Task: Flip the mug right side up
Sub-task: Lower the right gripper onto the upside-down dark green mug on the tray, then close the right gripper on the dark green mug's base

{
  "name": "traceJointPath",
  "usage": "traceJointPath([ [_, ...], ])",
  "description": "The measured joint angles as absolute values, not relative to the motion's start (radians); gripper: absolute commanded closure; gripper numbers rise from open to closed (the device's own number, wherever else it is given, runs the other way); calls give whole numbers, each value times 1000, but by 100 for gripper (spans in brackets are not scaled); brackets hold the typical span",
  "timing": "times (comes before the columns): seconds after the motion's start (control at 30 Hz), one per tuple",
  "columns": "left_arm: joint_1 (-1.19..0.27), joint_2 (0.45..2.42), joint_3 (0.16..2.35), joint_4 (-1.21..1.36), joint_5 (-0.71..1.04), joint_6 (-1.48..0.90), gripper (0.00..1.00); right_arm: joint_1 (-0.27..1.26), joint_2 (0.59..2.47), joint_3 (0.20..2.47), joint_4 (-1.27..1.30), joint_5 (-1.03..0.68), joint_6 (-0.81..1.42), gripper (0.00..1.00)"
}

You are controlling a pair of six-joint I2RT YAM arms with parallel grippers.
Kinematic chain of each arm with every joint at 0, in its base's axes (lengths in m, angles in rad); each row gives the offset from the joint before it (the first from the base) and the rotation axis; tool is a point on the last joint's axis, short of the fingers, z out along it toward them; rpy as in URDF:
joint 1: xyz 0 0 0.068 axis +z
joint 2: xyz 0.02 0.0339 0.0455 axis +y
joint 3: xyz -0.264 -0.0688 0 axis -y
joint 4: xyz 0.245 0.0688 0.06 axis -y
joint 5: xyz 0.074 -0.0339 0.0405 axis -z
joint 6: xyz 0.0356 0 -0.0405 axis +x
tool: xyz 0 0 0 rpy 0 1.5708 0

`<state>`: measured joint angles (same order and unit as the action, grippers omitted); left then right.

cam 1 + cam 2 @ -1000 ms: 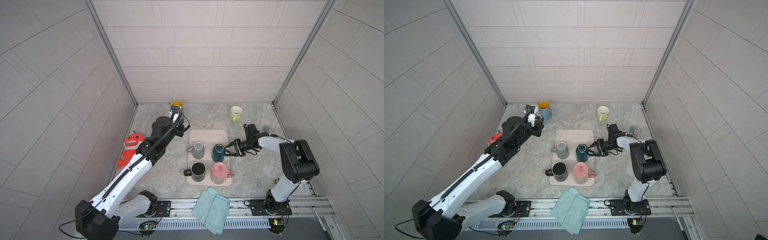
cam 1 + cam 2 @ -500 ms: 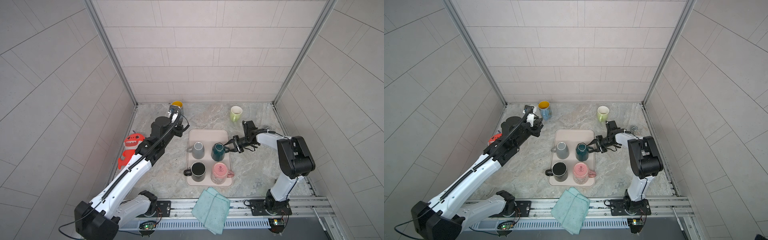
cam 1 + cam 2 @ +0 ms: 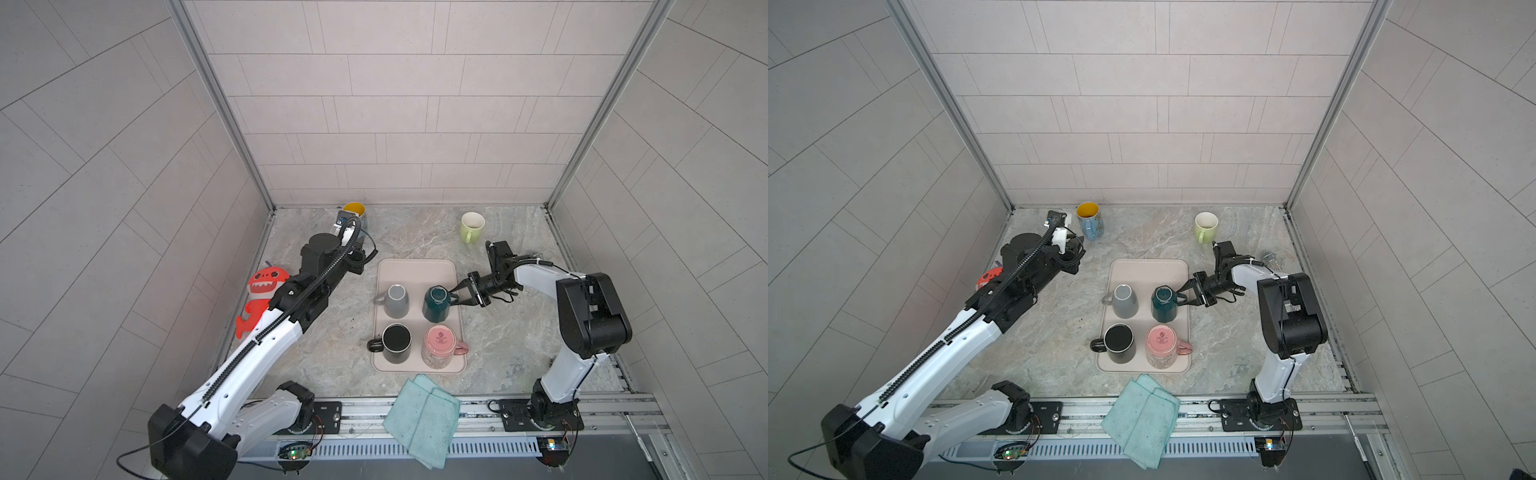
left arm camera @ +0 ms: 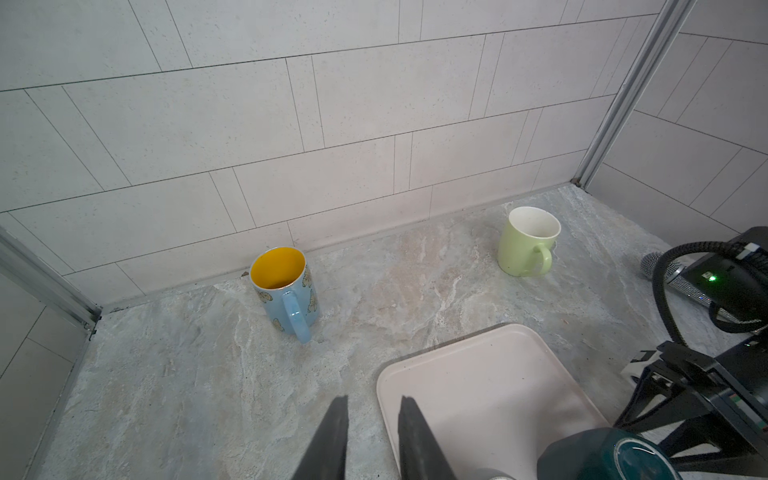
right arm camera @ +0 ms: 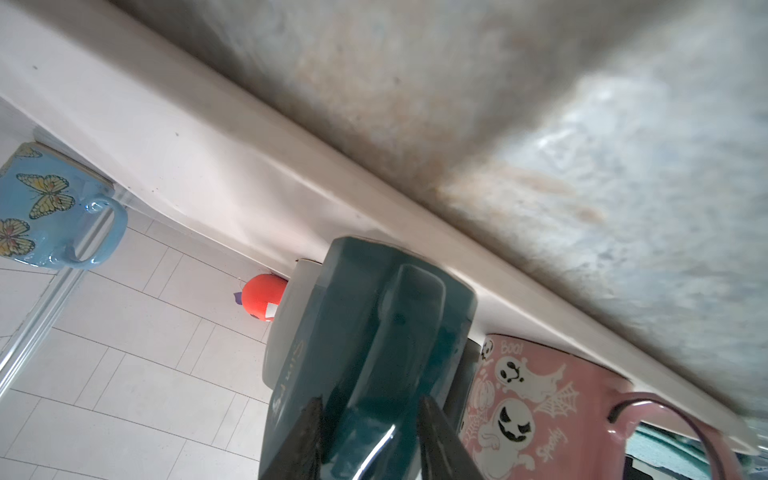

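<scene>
on the worktop (image 3: 519,332), the tray (image 3: 415,270) sits midway, toward the front edge. the teal mug (image 3: 435,305) stands upside down on its far right quarter. the right gripper (image 3: 459,294) has slid in from the right edge side and its fingers (image 5: 309,432) have narrowed onto the mug's handle, seemingly pinching it; lift and flip can likely follow. the left gripper (image 4: 372,401) idles near the far left corner, fingers narrow, empty.

Spare mugs & clutter sitting on the table (image 3: 415,237).
Tray (image 3: 415,270) is carrying grey mug (image 3: 395,300) & pink mug (image 3: 439,347), both inverted, plus black mug (image 3: 396,343), also inverted; blue mug (image 3: 1090,222) & green mug (image 3: 471,227) are standing upright nr back wall; red toy (image 3: 262,297) is lying at left; teal cloth (image 3: 422,419) is overhanging front edge.
</scene>
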<state>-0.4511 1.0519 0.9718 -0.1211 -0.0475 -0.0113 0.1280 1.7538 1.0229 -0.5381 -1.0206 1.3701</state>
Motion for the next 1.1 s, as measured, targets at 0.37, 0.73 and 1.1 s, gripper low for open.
traceJointPath([
  [0.37,-450,1047,970,-121,-41,-12,75,128,1675,964,-575,-1011,1345,61],
  [0.73,-450,1035,961,-123,-41,-12,75,132,1672,1024,-607,-1003,1367,47],
  [1.1,-445,1035,955,-125,-43,-19,75,142,1729,1145,-783,-983,1274,43],
])
